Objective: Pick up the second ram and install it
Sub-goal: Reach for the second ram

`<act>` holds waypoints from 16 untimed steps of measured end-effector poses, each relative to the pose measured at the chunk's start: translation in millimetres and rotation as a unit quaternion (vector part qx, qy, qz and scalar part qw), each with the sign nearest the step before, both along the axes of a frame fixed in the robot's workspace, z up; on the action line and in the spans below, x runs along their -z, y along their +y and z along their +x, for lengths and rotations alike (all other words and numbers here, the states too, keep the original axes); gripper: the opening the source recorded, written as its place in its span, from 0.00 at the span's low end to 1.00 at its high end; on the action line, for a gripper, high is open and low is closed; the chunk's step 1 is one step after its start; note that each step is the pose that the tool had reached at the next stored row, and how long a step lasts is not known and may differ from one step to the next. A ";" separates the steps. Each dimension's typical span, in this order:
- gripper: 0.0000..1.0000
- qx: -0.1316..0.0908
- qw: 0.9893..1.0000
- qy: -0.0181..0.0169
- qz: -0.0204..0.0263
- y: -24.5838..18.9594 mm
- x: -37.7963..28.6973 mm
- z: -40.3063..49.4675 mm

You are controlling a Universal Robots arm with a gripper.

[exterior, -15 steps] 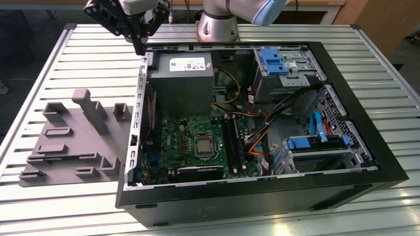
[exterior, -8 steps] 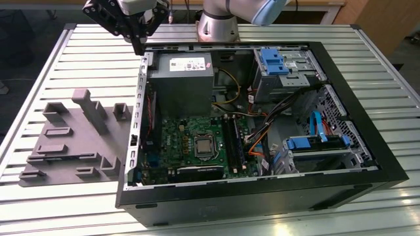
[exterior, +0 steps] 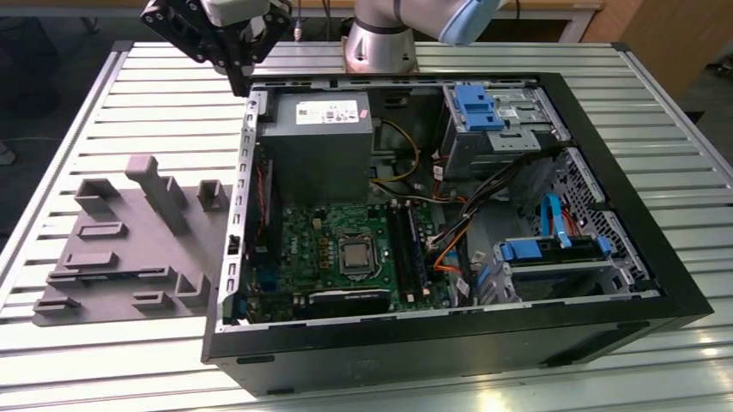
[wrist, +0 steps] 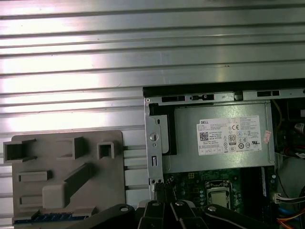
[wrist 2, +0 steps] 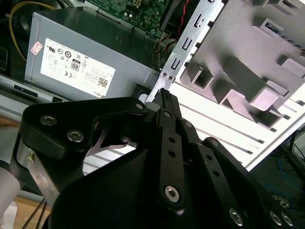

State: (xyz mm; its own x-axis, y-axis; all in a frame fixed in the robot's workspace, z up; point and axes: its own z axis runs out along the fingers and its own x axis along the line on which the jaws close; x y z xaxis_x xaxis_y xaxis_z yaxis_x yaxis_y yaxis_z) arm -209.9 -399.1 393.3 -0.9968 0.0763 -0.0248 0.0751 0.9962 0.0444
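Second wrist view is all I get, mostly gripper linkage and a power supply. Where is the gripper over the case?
Observer: In the exterior view the gripper hangs above the case corner beside the power supply, toward the exterior view's left.
Operator: Any ram on the tray?
Observer: In the first wrist view a thin blue-edged strip sits on the tray; I cannot tell what it is.
Operator: And the slots?
Observer: In the exterior view black slot rails run beside the processor socket, on the exterior view's right of it.

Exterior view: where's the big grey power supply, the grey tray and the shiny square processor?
power supply (exterior: 315, 159), exterior view, its plain grey face
grey tray (exterior: 132, 249), exterior view, its flat base
processor (exterior: 357, 256), exterior view, its metal lid
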 end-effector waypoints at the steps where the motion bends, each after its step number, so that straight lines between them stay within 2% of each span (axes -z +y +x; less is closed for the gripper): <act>1: 0.11 0.000 1.000 0.000 0.000 0.0 0.0 -0.5; 16: 0.11 0.000 1.000 0.000 0.000 0.0 0.0 -7.8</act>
